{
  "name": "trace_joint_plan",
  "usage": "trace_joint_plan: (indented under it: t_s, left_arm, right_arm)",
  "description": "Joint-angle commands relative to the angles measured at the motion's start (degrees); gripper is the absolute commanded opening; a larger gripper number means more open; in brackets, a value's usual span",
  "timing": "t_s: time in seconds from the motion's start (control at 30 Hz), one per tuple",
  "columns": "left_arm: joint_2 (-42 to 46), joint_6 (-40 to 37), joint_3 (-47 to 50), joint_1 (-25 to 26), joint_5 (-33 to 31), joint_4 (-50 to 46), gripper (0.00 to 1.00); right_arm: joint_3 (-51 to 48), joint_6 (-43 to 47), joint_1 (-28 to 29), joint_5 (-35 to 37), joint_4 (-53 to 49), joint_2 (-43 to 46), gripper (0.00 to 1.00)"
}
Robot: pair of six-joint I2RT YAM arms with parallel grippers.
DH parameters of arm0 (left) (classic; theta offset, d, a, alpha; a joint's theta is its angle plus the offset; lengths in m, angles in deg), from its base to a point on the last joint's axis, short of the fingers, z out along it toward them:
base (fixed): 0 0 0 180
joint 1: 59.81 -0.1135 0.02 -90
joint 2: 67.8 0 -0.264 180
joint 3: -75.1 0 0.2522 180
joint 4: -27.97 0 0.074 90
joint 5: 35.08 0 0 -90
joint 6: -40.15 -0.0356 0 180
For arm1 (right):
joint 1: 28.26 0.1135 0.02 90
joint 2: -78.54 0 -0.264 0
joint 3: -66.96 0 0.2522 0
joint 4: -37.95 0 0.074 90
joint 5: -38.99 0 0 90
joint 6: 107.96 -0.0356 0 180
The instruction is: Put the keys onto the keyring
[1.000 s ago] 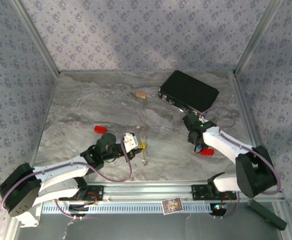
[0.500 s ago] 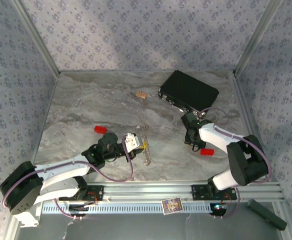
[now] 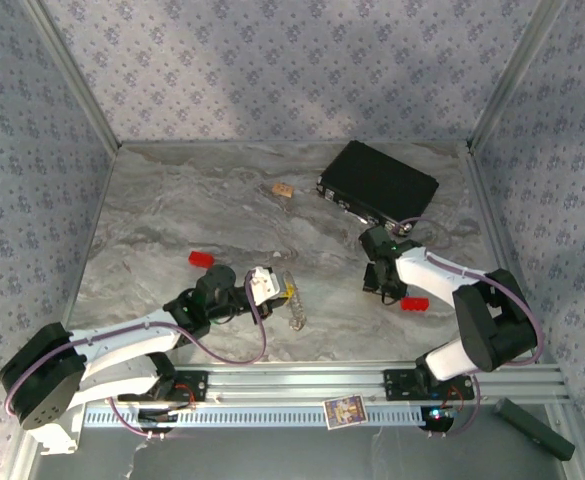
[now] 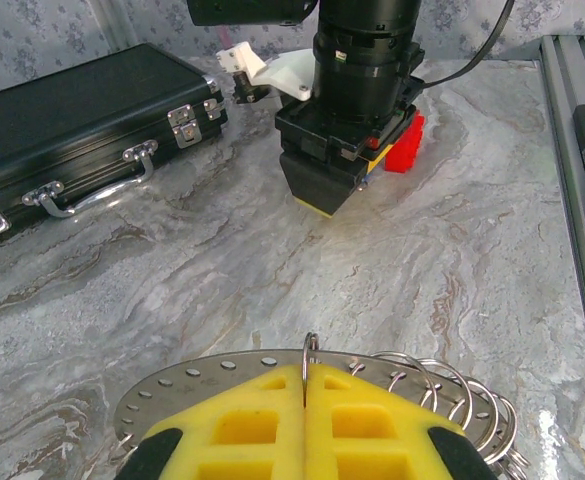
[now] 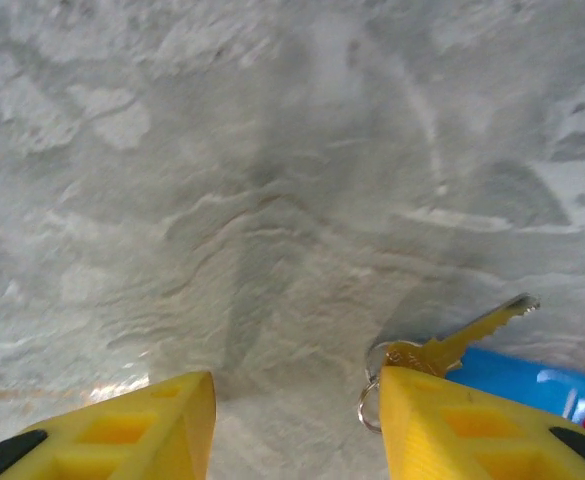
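My left gripper (image 4: pixel 305 385) is shut, its yellow fingers pinching a thin wire loop at the rim of the keyring (image 4: pixel 202 375). The keyring is a flat silvery disc with punched holes and several wire rings. From above, the keyring (image 3: pixel 294 305) hangs just right of the left gripper (image 3: pixel 280 290). My right gripper (image 5: pixel 297 400) points down close over the table and stands open, with bare marble between its fingers. A brass key (image 5: pixel 462 340) on a small split ring lies against the tip of the right-hand finger, with a blue plastic piece (image 5: pixel 532 385) beside it.
A black case (image 3: pixel 377 183) lies at the back right, behind the right gripper (image 3: pixel 380 280). One red block (image 3: pixel 413 303) sits right beside that gripper and another (image 3: pixel 201 259) lies left of centre. A small tan object (image 3: pixel 283 188) is near the back.
The right gripper has shifted slightly left and come down, and its jaws have narrowed somewhat. The left gripper stays shut on the keyring, almost still.
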Motion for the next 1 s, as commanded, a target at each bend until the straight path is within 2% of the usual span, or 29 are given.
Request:
trace_joint_plan:
  t_s: [0.0, 0.1, 0.23, 0.3, 0.37, 0.57, 0.67, 0.97]
  left_arm:
    - [0.96, -0.71, -1.10, 0.35, 1.52, -0.96, 0.00]
    - [0.80, -0.71, -1.14, 0.33, 1.53, -0.75, 0.00]
    - [0.14, -0.78, -1.39, 0.42, 1.72, 0.00, 0.00]
    - [-0.18, -0.72, -1.40, 0.42, 1.83, 0.38, 0.00]
    - [-0.44, -0.71, -1.44, 0.44, 1.97, 0.47, 0.00]
    - [-0.60, -0.81, -1.44, 0.51, 1.91, 0.57, 0.00]
    - [-0.36, -0.80, -1.43, 0.52, 1.97, 0.41, 0.00]
    - [-0.09, -1.14, -1.17, 0.58, 1.95, 0.41, 0.00]
  right_arm:
    - [2.06, 1.82, 2.19, -4.17, -0.65, 1.51, 0.47]
    - [3.43, 2.11, 4.00, -2.02, -2.67, 2.81, 0.46]
    - [4.28, 0.37, 4.45, 10.04, -8.49, 3.33, 0.46]
    - [4.71, 0.43, 4.62, 13.18, -10.87, 2.00, 0.40]
    - [4.97, 0.88, 5.40, 12.63, -11.31, 0.96, 0.36]
    - [5.30, 2.76, 7.82, 8.28, -8.60, -1.47, 0.34]
    - [5.73, 3.29, 7.99, 7.44, -8.16, -3.15, 0.29]
    - [6.95, 3.34, 8.79, 9.73, -8.85, -5.86, 0.19]
